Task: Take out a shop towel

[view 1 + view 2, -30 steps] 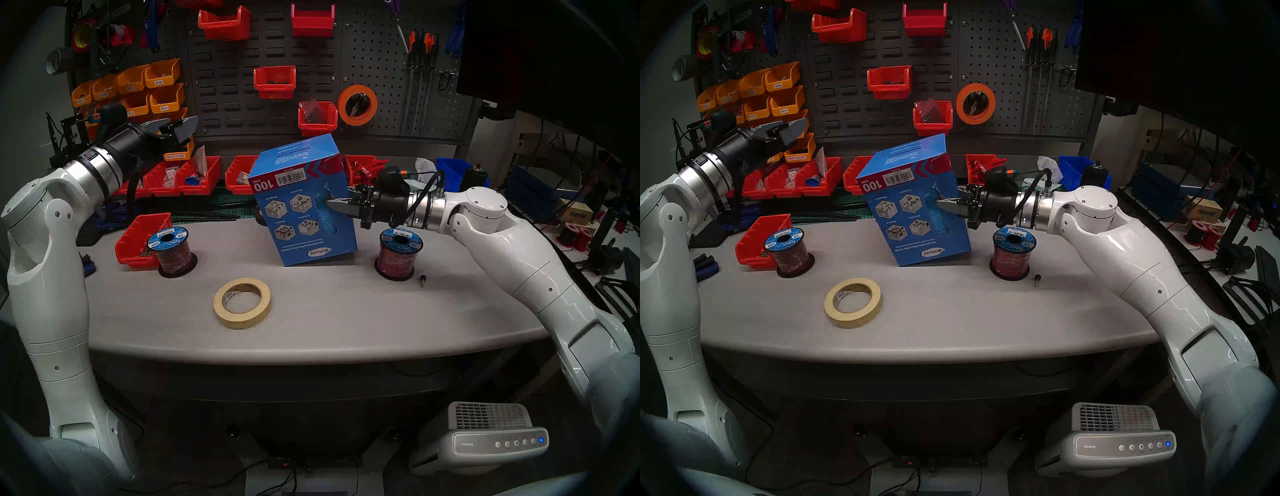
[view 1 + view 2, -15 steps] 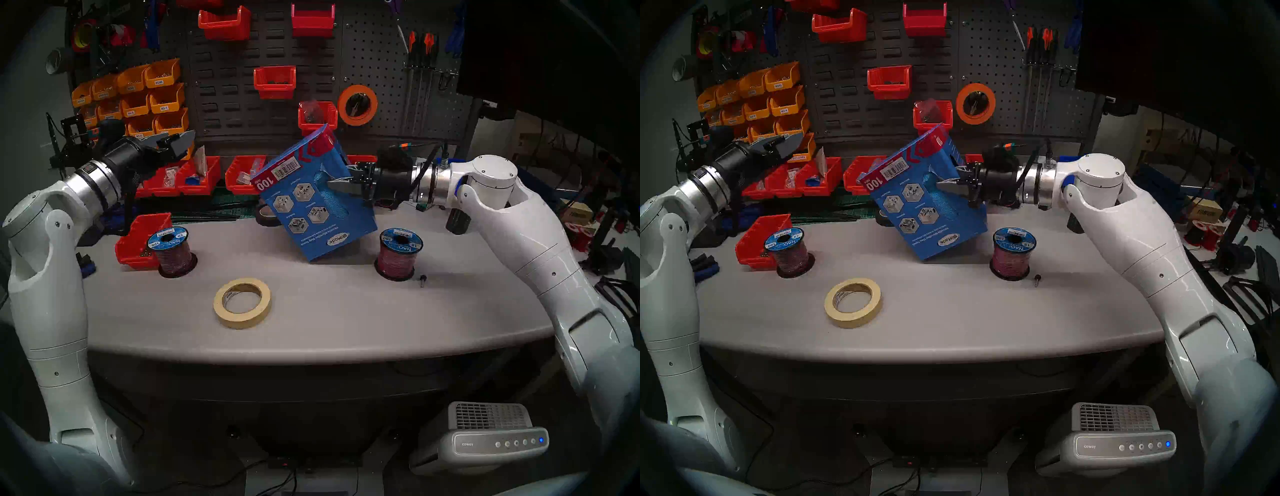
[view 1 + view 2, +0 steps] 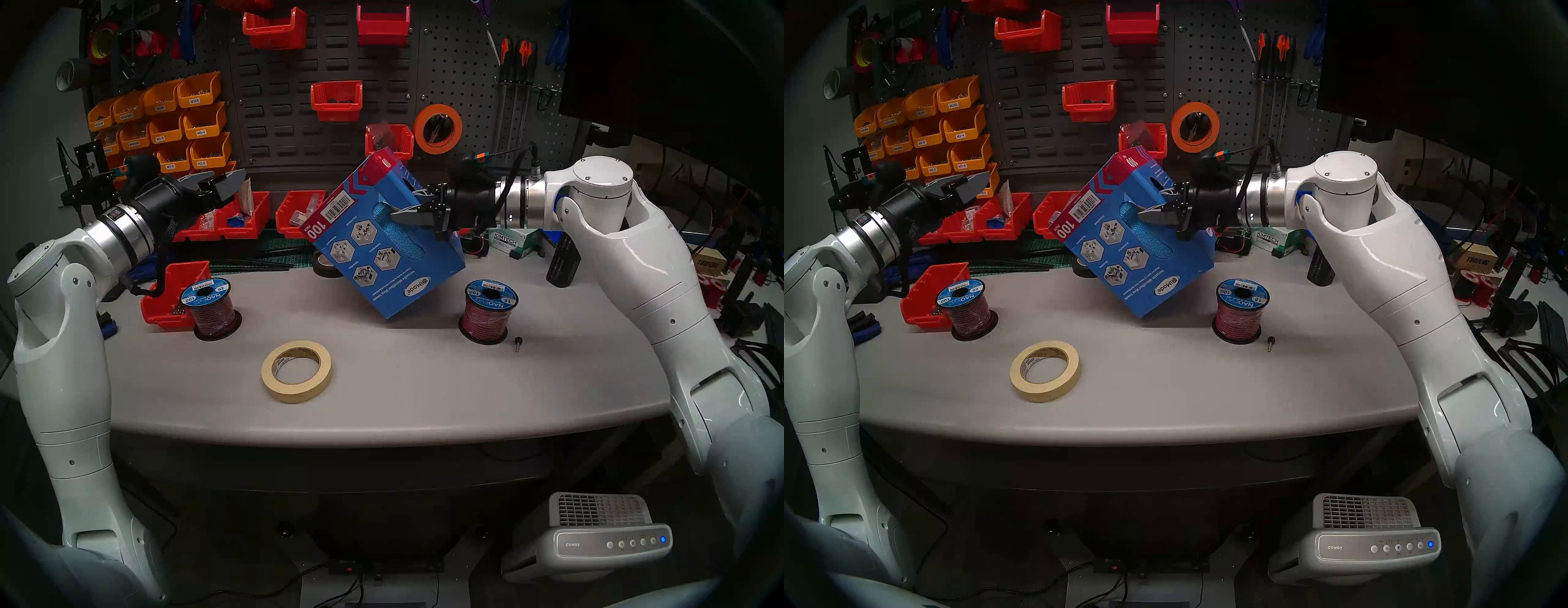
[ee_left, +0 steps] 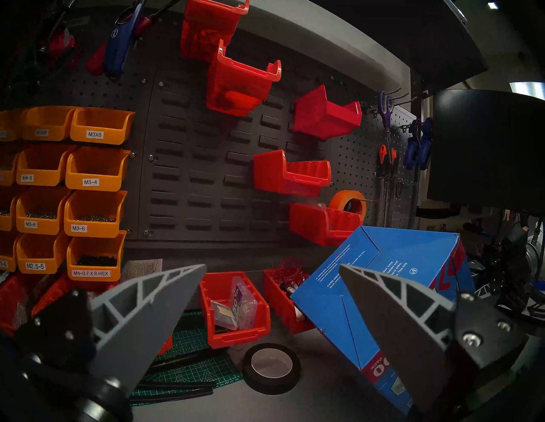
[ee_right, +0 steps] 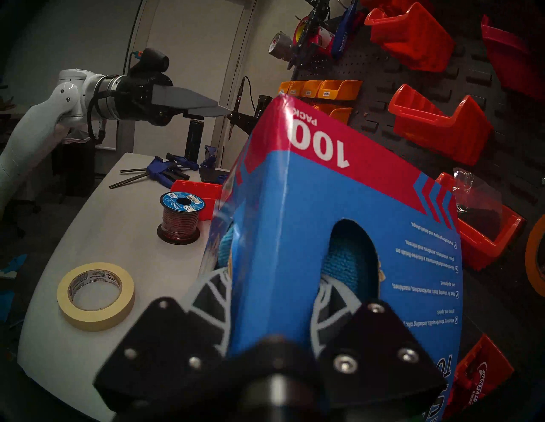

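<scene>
- Two grey fingers of the right gripper straddle the tilted blue carton's corner, clamped on the cardboard.
- The shop towel sits inside, showing through the cutouts beside each fingertip.
- The left gripper hangs spread wide, well apart.

Words you can read
Blue box: "100 PACK". Green-and-white box at the table's back edge: "KIMTECH". Orange bins: "M3-4".

We count two wire spools on the table, one at left and one at right, plus one roll of masking tape at lower centre. One blue carton is in mid-frame, and one orange tape roll hangs on the pegboard above it.
</scene>
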